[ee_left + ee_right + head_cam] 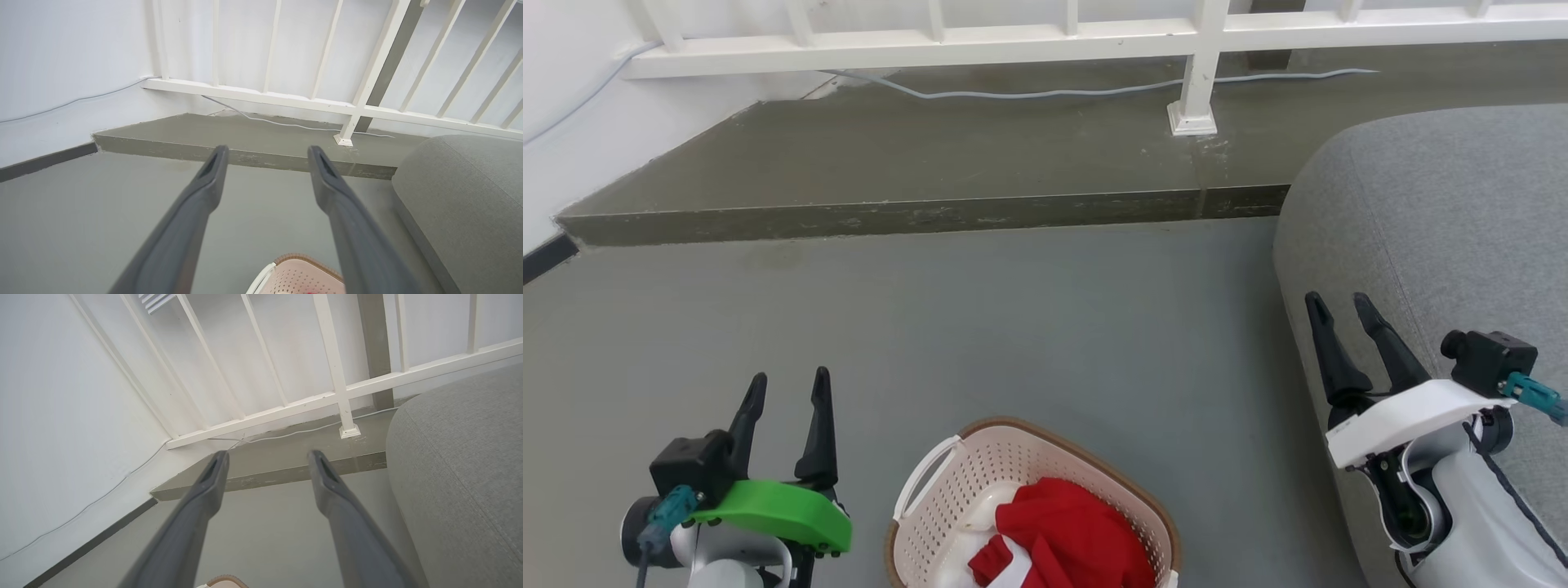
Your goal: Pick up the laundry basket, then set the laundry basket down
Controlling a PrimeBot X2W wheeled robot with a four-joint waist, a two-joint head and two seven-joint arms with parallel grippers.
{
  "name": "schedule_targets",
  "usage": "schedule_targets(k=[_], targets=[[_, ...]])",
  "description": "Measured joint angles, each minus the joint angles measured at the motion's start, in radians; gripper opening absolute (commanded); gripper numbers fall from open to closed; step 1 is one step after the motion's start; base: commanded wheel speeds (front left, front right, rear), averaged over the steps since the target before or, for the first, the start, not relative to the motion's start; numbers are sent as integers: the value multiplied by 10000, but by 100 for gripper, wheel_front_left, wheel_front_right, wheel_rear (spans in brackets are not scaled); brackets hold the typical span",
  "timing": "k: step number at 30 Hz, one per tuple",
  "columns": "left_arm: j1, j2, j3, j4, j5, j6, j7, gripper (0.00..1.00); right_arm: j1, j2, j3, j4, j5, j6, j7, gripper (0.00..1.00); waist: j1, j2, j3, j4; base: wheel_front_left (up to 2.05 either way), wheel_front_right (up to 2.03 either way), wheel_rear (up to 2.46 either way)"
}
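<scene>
The laundry basket (947, 498), cream-pink and perforated with a brown rim and a white side handle, stands on the grey floor at the bottom middle of the head view, holding red cloth (1070, 531). Its near part is cut off by the frame edge. My left gripper (788, 390) hovers to its left, open and empty. Over at the right, my right gripper (1339, 302) is open and empty above the sofa's edge. The basket's rim (304, 260) peeks in at the bottom of the left wrist view between the fingers (204, 183). A sliver of the rim (226, 580) shows in the right wrist view.
A grey sofa (1445, 229) fills the right side. A raised concrete step (915, 214) runs across the floor ahead, with a white railing (1201, 73) and a loose cable (1029, 91) on it. A white wall (572, 114) closes the left.
</scene>
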Motion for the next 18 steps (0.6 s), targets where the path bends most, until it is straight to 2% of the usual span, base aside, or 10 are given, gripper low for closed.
schedule_targets(k=[5, 18], targets=[[-3, -44, -21, -61, 646, -2, -167, 100, -89, 4, 38, 50, -573, 8, -142, 100, 0, 0, 0, -17, 0, 0, 0], [-3, -119, 77, -59, 746, -92, -174, 100, -101, 148, -136, 186, -721, 10, -142, 100, 0, 0, 27, -25, 0, 0, 0]])
